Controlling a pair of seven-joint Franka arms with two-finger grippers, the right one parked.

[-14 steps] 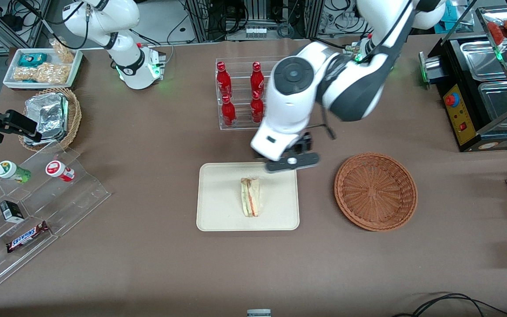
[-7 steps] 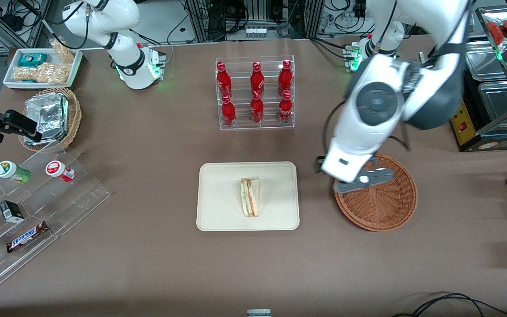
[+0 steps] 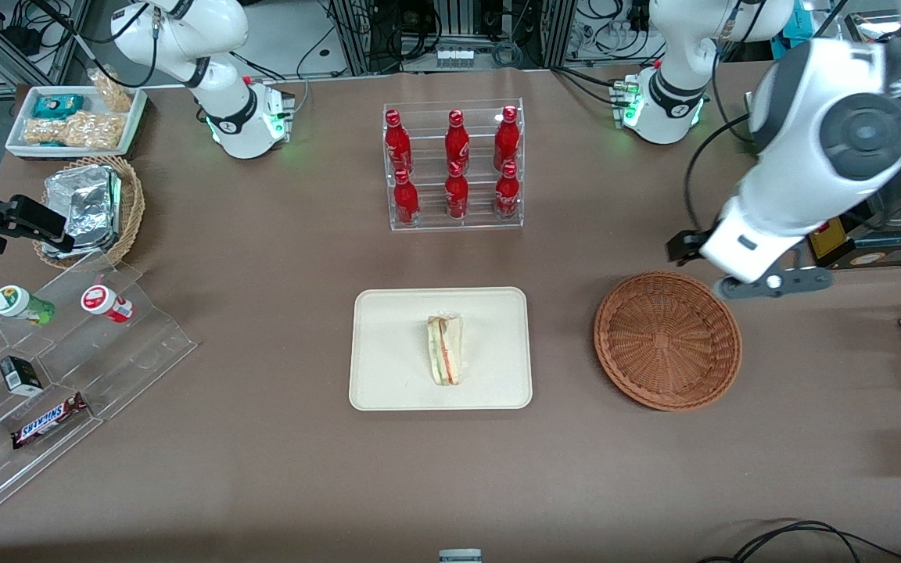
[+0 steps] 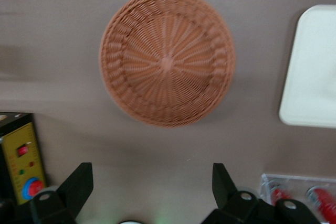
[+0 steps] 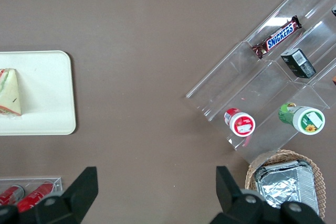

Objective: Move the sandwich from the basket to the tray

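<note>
Now the sandwich (image 3: 445,349) lies flat near the middle of the tray (image 3: 388,367), with nothing touching it. Well apart from the tray, toward the working arm's end of the table, sits the basket (image 3: 667,340), holding nothing. Above the table just beside the basket's rim hangs the gripper (image 3: 771,283), its fingers (image 4: 79,184) spread wide apart and carrying nothing.

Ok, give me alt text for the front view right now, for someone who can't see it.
The sandwich lies on the cream tray at mid-table, and the round reddish-brown wicker basket beside it is empty. The left arm's gripper hangs open above the table by the basket's rim, toward the working arm's end, holding nothing.
</note>
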